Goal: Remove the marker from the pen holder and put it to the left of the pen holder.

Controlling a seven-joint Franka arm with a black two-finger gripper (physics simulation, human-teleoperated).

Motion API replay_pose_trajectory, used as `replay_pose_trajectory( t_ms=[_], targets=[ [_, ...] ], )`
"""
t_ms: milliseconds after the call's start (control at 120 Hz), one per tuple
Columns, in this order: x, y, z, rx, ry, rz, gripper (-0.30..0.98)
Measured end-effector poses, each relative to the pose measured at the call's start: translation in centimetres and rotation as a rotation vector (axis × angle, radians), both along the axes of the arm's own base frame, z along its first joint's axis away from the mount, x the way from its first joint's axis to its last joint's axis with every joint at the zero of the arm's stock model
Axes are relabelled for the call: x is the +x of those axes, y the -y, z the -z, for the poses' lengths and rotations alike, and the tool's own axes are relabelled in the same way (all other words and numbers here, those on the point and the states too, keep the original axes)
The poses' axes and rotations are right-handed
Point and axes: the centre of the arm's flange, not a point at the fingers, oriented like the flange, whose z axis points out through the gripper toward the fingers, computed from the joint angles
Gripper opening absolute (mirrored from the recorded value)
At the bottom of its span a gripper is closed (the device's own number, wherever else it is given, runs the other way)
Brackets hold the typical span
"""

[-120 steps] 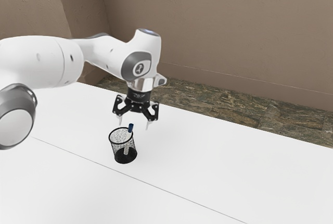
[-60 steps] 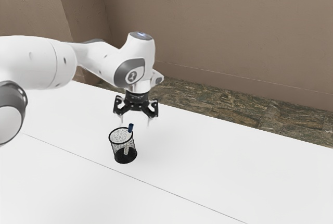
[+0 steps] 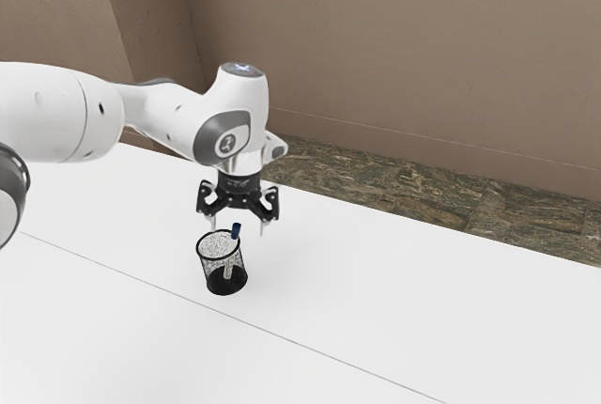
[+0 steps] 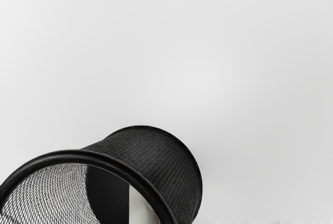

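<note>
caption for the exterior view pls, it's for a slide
Open gripper hovering by a black mesh pen holder, a blue-ended marker leaning inside and rising past its rim.

Legible text, brands and numbers: none that I can read.

Item: one emblem (image 3: 226, 145), dark on a pale disc, set within the grey cover (image 3: 208, 135) on the side of my arm (image 3: 192, 113). Too small for me to name.

Item: one bluish-white mark (image 3: 242, 68), on the cap (image 3: 228, 69) at the top of the same arm. Shape unclear to me.

Item: small pale marks (image 3: 241, 182), on the black collar (image 3: 225, 181) at the arm's lower end. I cannot tell whether they are letters.
</note>
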Motion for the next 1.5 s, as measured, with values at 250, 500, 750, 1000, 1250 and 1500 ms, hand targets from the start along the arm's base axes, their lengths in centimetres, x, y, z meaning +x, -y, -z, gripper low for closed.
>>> replay_pose_trajectory(
  t_ms=[250, 500, 750, 1000, 1250, 1500],
  targets=[
    [0.1, -0.1, -0.1, -0.010, -0.008, 0.090, 0.69],
    [0.3, 0.6, 0.0, -0.042, 0.014, 0.199, 0.69],
    [-0.8, 0.8, 0.0, -0.071, 0.003, 0.271, 0.69],
    [-1.6, -0.4, 0.2, -0.080, -0.017, 0.296, 0.69],
    [-1.6, 0.1, -0.8, -0.083, -0.005, 0.334, 0.33],
    [-1.6, 0.0, -0.8, -0.081, -0.009, 0.346, 0.02]
  ],
)
